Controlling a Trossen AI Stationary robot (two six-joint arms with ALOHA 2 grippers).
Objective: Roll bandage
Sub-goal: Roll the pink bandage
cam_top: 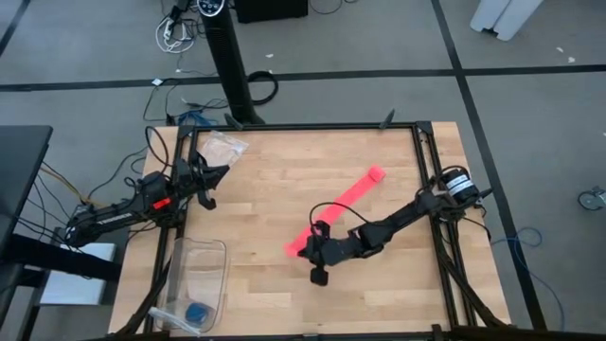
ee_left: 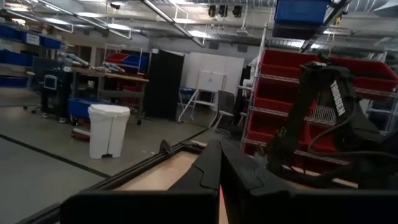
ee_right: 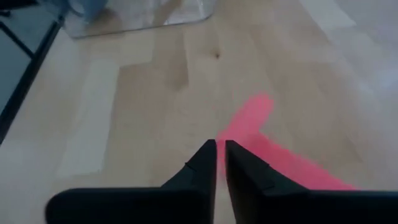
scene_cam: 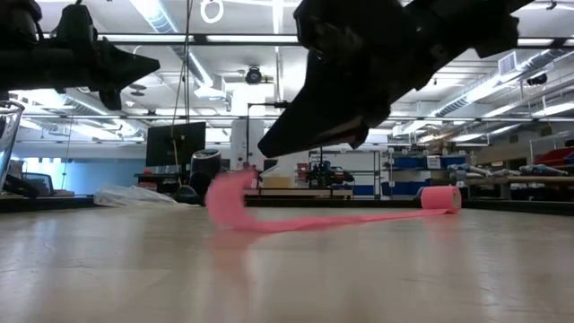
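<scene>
Right gripper (cam_top: 317, 254) sits over the near end of the bandage (cam_top: 337, 210), roughly mid-table, a bit toward the right edge. Its fingers (ee_right: 205, 163) show only a thin gap in the right wrist view, nearly together, w/ nothing clamped between them; the pink end is curled up just below the tips, off the wood. Can't tell if the tips touch the fabric.

Bandage is mostly laid out flat: a long pink strip running diagonally from near the table's middle toward the far right corner. Low view shows a small compact roll at the far end and the near end lifted or curled up off the surface, blurred, so can't say how tight.

Left gripper (cam_top: 204, 178) waits near the left edge, toward the far left corner, fingers (ee_left: 211, 171) pressed together, holding nothing, well apart from the bandage.

Progress, as I judge it: early. Most of the length is unrolled and flat. Left to do: get a grip on an end, turn it over onto itself, keep winding along the strip till it's one roll.

Also on table: clear container (cam_top: 197, 280) at the near left corner w/ a small blue object (cam_top: 197, 312) in it, and a clear plastic bag (cam_top: 222, 148) by the far edge.
</scene>
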